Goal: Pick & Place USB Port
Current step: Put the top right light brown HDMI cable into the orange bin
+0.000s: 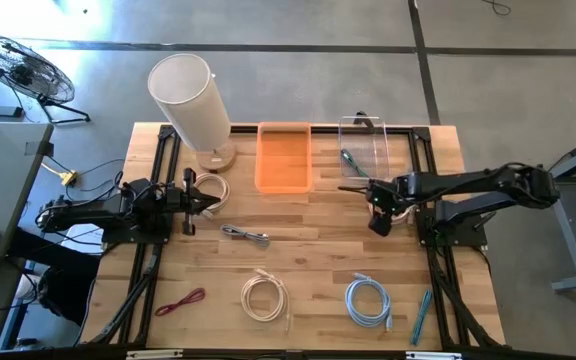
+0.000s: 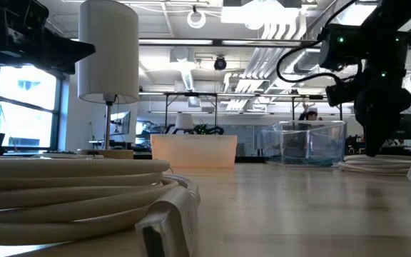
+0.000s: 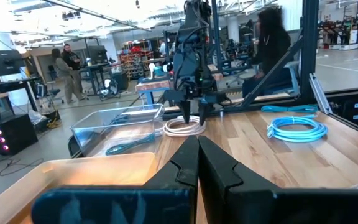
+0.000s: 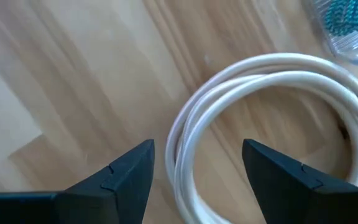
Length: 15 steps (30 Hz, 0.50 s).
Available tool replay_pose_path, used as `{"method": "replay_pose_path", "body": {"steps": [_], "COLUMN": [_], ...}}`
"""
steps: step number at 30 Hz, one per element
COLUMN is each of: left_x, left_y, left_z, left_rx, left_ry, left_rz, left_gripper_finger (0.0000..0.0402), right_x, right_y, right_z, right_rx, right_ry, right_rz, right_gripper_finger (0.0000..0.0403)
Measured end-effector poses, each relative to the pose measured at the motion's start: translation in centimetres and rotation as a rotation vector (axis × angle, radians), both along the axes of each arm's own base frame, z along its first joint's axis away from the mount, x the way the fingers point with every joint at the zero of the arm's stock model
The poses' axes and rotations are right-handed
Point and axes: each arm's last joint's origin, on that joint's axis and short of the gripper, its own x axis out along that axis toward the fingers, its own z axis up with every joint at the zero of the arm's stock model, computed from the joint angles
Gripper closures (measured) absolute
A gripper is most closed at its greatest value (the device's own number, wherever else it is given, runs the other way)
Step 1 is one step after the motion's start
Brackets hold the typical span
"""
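White coiled USB cable (image 4: 272, 118) lies flat on the counter (image 1: 308, 250) beside the clear bin (image 1: 363, 150), looks light, floppy, slick, so we'd pinch across the bundled strands; right gripper (image 4: 197, 163) hovers above it, jaws spread; left gripper (image 3: 197, 163) waits opposite, jaws pressed together.
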Motion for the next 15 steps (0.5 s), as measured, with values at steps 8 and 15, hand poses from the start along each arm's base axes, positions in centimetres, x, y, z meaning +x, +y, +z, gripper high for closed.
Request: {"method": "replay_pose_path", "body": {"steps": [8,15], "left_x": [0.0,0.0], "left_y": [0.0,0.0], "left_z": [0.0,0.0], "left_rx": [0.0,0.002], "left_ry": [0.0,0.0], "left_rz": [-0.001,-0.004], "left_gripper_finger": [0.0401,0.0401], "right_x": [-1.0,-1.5], "right_y": [0.3,0.4], "right_z": [-2.4,-3.5], "right_rx": [0.052,0.072], "right_ry": [-0.015,-0.043], "right_rz": [-0.06,-0.147], "right_gripper_finger": [0.0167,0.024]}}
